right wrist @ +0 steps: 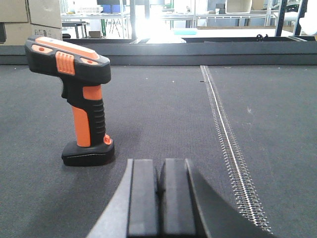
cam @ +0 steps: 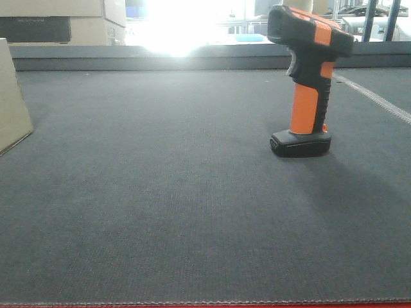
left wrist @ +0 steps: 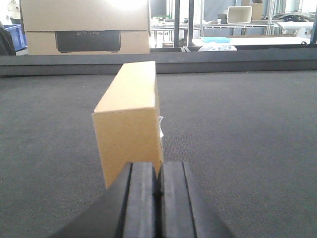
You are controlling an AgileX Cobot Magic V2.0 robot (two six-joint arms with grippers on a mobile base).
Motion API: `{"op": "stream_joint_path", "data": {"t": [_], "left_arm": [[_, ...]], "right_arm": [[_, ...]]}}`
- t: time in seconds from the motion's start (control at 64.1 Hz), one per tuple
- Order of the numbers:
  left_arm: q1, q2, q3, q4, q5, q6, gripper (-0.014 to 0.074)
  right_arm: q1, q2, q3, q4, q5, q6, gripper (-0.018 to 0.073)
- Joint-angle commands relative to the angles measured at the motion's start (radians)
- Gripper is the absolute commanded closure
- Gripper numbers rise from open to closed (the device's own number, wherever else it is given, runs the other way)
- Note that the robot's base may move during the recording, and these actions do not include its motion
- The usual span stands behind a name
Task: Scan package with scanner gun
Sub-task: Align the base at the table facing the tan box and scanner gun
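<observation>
The scanner gun stands upright on its flat black foot at the right of the grey mat, head pointing left. In the right wrist view the scanner gun is ahead and to the left of my right gripper, which is shut with nothing in it. The package, a plain tan cardboard box on its narrow side, stands just beyond my left gripper, also shut and empty. A bit of white label shows on its right face. In the front view only the package's edge shows at far left.
A metal zipper-like seam runs along the mat right of the right gripper. A raised dark ledge borders the mat's far edge. Cardboard boxes with a dark panel and shelving stand beyond it.
</observation>
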Motion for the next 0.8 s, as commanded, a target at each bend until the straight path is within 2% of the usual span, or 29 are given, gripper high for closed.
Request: {"op": "stream_joint_path", "data": {"t": [0.0,0.78], "left_arm": [[-0.008,-0.003,-0.004,-0.003,-0.016,0.0,0.0707],[-0.004,-0.003,-0.004,-0.003,-0.016,0.0,0.0707]], "right_arm": [[-0.004,-0.003,0.0,-0.005,-0.022,0.0,0.0712],[-0.004,-0.003,0.0,-0.005,-0.022,0.0,0.0712]]}}
